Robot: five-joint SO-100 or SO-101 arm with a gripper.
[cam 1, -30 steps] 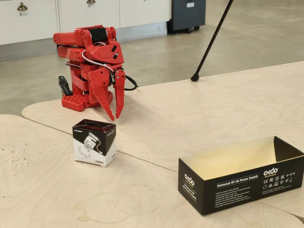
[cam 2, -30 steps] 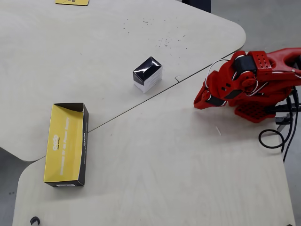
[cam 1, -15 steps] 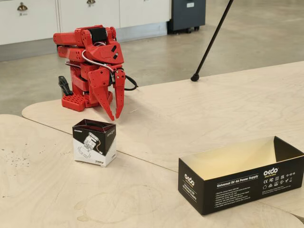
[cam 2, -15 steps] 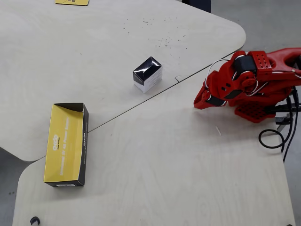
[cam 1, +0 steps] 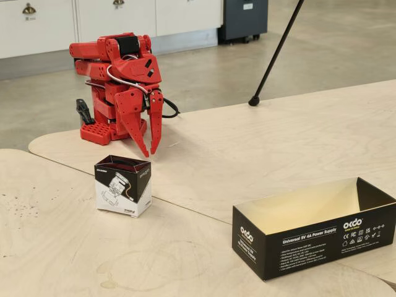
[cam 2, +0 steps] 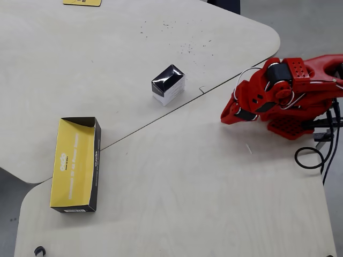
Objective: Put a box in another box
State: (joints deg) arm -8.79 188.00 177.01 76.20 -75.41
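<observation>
The small white-and-black box (cam 1: 122, 193) stands upright on the near tabletop, and in the overhead view the same box (cam 2: 169, 84) sits near the seam between the two tabletops. The long black OKdo box (cam 1: 309, 238) lies open-topped at the front right of the fixed view; from overhead this box (cam 2: 72, 166) shows an empty yellow-tan inside. My red gripper (cam 1: 151, 153) hangs point-down from the folded arm, a short way behind the small box and not touching it. Its fingers meet at the tips with nothing between them. In the overhead view the gripper (cam 2: 227, 118) is right of the small box.
Two plywood tabletops meet along a straight seam (cam 2: 161, 115). A black tripod leg (cam 1: 276, 55) slants down to the far table's back edge. Black cables (cam 2: 313, 155) trail beside the arm's base. A yellow tag (cam 2: 81, 2) lies at the overhead view's top edge.
</observation>
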